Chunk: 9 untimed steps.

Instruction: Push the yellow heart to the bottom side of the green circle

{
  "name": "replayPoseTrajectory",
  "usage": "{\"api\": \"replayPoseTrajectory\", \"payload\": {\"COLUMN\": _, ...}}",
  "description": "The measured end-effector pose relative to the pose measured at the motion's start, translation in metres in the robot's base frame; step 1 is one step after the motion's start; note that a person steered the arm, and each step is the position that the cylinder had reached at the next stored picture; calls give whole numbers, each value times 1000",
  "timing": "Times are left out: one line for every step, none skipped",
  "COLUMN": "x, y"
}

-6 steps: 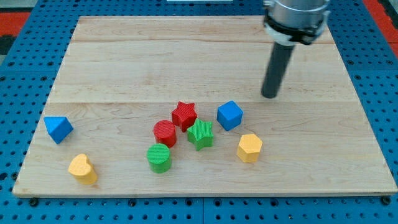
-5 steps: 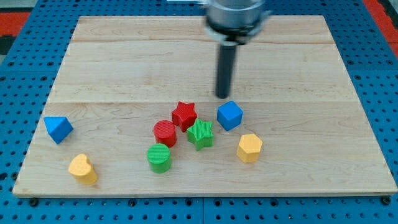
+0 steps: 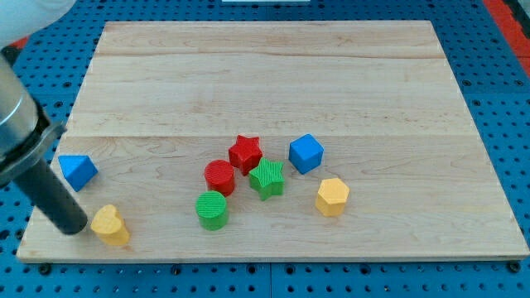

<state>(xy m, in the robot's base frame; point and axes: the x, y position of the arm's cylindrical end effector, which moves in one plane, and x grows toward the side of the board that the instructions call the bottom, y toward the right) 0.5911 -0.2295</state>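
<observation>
The yellow heart (image 3: 111, 225) lies near the board's bottom-left corner. The green circle (image 3: 212, 209) stands right of it, in the lower middle of the board, below the red circle (image 3: 219, 177). My tip (image 3: 73, 227) rests on the board just left of the yellow heart, very close to it or touching it. The rod slants up to the view's left edge and passes just left of the blue triangle (image 3: 78, 170).
A red star (image 3: 245, 152), a green star (image 3: 267, 179), a blue cube (image 3: 305, 153) and a yellow hexagon (image 3: 332, 196) cluster right of the green circle. The wooden board's bottom edge (image 3: 265, 257) runs close under the heart.
The rod has swept from the upper right of the board, past the blue cube, down to the bottom-left beside the yellow heart. No block has moved noticeably.
</observation>
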Motion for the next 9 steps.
{"api": "replayPoseTrajectory", "payload": {"x": 10, "y": 23}}
{"api": "replayPoseTrajectory", "payload": {"x": 8, "y": 61}}
{"api": "replayPoseTrajectory", "payload": {"x": 7, "y": 91}}
{"api": "replayPoseTrajectory", "payload": {"x": 8, "y": 58}}
{"api": "replayPoseTrajectory", "payload": {"x": 8, "y": -11}}
{"api": "replayPoseTrajectory", "payload": {"x": -24, "y": -13}}
{"api": "replayPoseTrajectory", "payload": {"x": -32, "y": 7}}
{"api": "replayPoseTrajectory", "payload": {"x": -32, "y": 48}}
{"api": "replayPoseTrajectory", "payload": {"x": -23, "y": 101}}
